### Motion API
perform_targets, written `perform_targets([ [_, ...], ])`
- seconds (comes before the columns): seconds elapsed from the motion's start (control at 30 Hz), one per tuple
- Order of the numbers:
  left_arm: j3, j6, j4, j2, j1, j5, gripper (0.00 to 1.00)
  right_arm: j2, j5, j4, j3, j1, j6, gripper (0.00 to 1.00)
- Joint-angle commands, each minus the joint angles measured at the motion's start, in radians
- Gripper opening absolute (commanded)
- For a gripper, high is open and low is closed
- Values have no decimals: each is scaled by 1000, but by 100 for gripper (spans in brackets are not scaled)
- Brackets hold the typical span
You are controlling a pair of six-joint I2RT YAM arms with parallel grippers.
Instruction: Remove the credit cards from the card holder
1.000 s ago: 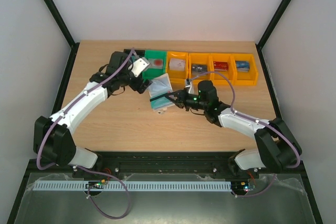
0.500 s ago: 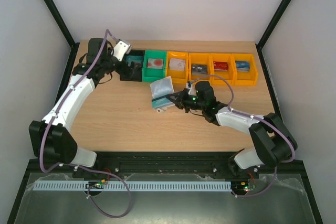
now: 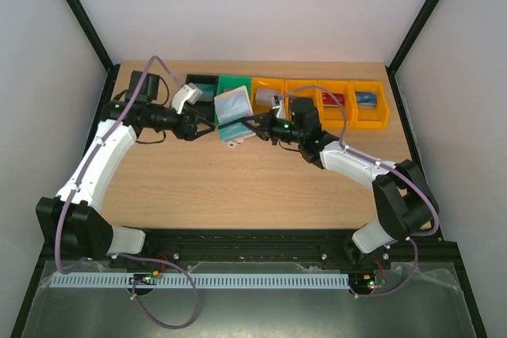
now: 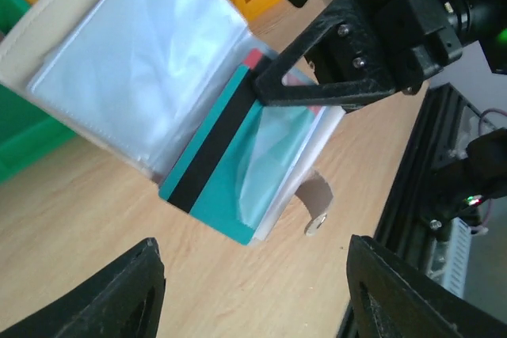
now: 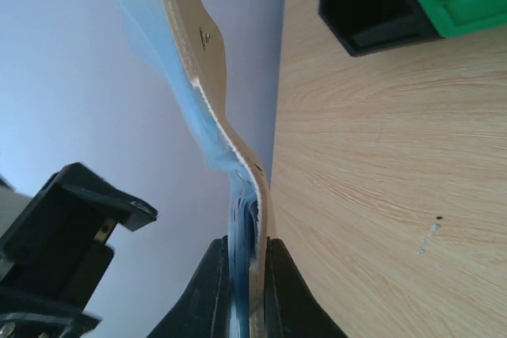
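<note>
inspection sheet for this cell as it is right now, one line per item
surface: light wooden table, nothing spilled that shows
job's things: card holder held open by one edge; teal card sticks partway out of a sleeve; red card and blue card lie in orange bins
clutter: black bin and green bin in the same far row as the orange bins
claws: right claw shut on the card holder's edge; left claw open, facing the teal card, touching nothing
cables: purple cables run along both arms, none snagged that shows
surroundings: white walls, black frame posts; nothing else seen
</note>
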Motion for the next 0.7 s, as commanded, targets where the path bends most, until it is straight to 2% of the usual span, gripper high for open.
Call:
perform_targets([
  [0.0,-9,-120,-67,7,84,137,60,-11,-82,2,46,-2,-108,2],
  [0.1,-56,-188,-6,11,99,212,57,-29,-90,35,47,-1,-140,2],
  [0.23,-122,-328,140,5,97,300,65,-15,-134,144,52,19,-108,2],
  [0.33,-173,-404,238,-2,90,272,67,-7,-145,196,56,37,-96,2],
  [0.5,-256,-463,333,-26,81,221,76,-9,-146,297,53,54,-52,2],
  [0.67,-260,-476,358,-25,62,233,71,10,-169,355,59,69,-29,2],
])
